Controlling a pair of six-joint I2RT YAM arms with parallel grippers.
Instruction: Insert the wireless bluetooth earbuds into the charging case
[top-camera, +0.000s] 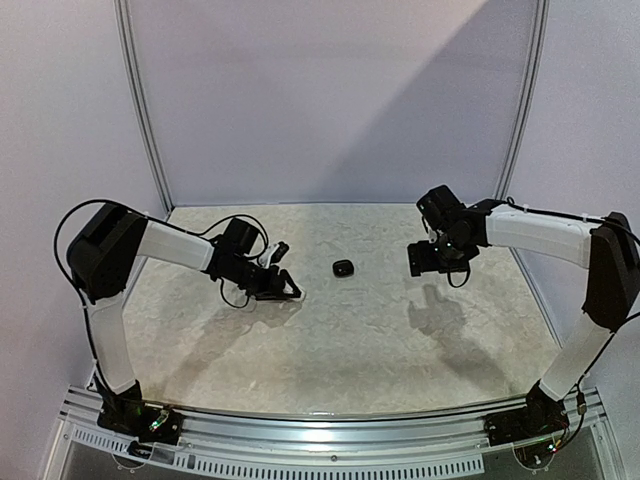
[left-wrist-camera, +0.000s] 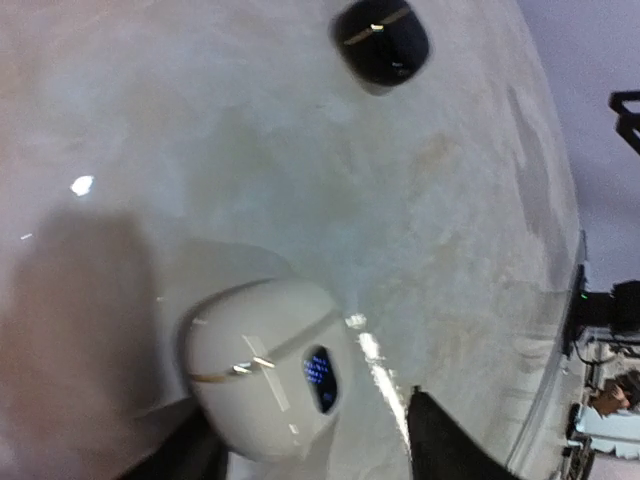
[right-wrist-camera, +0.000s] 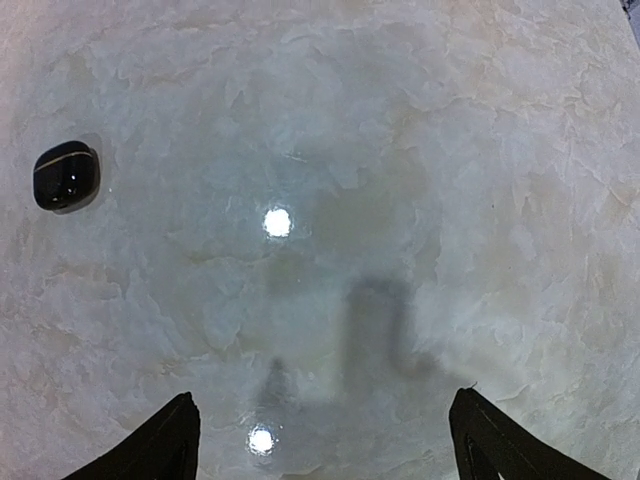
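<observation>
A white pebble-shaped charging case, lid shut, with a dark oval window lit blue, lies on the table between the fingers of my left gripper. The jaws stand apart, and a strip of table shows between the case and the right finger. A black charging case, also shut, lies further off, at mid-table and at the left of the right wrist view. My right gripper hangs open above bare table, nothing between its fingers. No earbuds are in view.
The marble-patterned table is walled by pale panels at the back and sides. My left gripper is low at the left-centre, my right gripper raised at the right. The arm bases sit on the metal rail at the near edge.
</observation>
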